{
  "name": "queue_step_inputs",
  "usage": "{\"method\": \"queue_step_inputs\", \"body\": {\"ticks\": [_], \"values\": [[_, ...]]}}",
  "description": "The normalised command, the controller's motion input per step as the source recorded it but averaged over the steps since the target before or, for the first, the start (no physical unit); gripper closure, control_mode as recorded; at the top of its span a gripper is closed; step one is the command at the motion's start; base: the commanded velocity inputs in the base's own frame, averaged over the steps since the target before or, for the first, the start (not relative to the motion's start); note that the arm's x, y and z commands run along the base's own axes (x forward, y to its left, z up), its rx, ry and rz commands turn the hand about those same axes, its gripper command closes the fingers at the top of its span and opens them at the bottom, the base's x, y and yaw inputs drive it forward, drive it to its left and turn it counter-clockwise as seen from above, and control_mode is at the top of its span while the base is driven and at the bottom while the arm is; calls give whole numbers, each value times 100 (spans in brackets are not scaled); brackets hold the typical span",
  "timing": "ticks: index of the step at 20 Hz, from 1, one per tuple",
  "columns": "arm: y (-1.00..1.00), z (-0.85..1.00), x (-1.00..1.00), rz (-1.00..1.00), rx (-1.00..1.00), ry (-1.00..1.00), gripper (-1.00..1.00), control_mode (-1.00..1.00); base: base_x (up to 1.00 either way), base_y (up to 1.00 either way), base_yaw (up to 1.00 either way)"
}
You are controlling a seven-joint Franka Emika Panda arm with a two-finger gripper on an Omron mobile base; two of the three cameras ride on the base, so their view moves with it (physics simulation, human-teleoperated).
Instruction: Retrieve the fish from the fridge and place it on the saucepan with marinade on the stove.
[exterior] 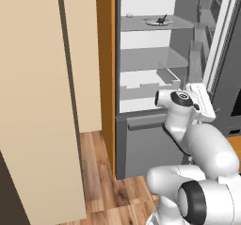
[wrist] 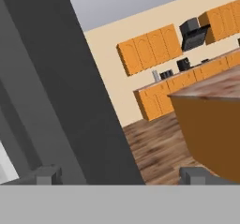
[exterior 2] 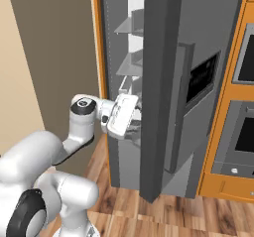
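The fridge (exterior: 141,45) stands open, its white interior and grey shelves facing me. On the top shelf lies a pale plate (exterior: 154,23) with the tiny dark fish (exterior: 162,19) on it. The grey fridge door (exterior 2: 163,82), with bar handle (exterior 2: 178,107) and black display panel (exterior 2: 201,80), is swung out to the right. My gripper (exterior 2: 137,123) is at the door's inner edge, well below the fish. In the hand view the gripper (wrist: 122,175) is open, its fingertips (wrist: 47,174) wide apart on either side of the dark door edge. The stove area is far off in the hand view.
A tall beige panel (exterior: 37,101) stands close on the left. The grey lower freezer drawer (exterior: 146,144) is shut. Black-windowed wall ovens (exterior 2: 245,132) sit in orange cabinetry right of the door. Beyond the door are a brown island counter (wrist: 211,124), wood floor and far orange cabinets (wrist: 150,49).
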Motion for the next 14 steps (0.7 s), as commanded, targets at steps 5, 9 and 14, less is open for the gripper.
{"method": "queue_step_inputs", "body": {"ticks": [5, 9, 14], "values": [[-100, -2, -62, 3, 6, -9, -100, -100, 0, 0, 0], [-17, -17, -1, 18, 1, -1, -100, -100, 0, 0, 0], [49, -5, 9, 20, -2, 0, -100, -100, 0, 0, 0]]}}
